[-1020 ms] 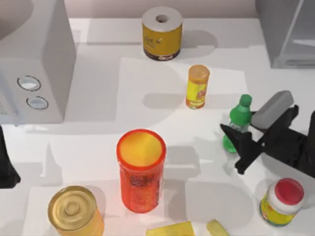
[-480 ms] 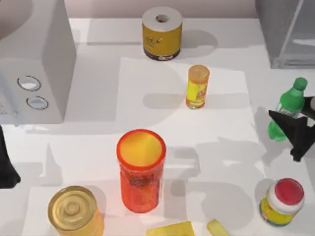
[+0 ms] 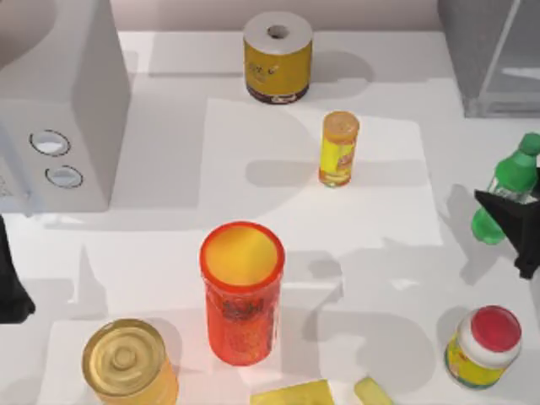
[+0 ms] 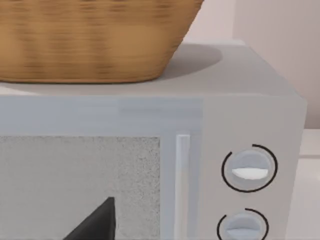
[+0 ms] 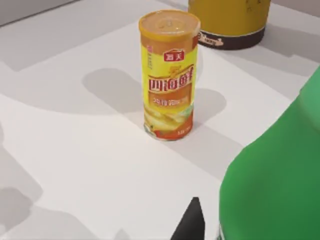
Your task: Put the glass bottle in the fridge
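Right gripper (image 3: 516,226), at the table's right edge, clenched on the small translucent green glass bottle (image 3: 507,187), which tilts clear of the white table (image 3: 169,253). Over the last second bottle and gripper have travelled rightward and back, away from the slim yellow cylinder with orange lid (image 3: 339,148) and toward the large grey fridge (image 3: 494,55) at the back right; the carry appears under way, insertion not yet done. Left arm parked beside the white two-dial box (image 3: 59,118).
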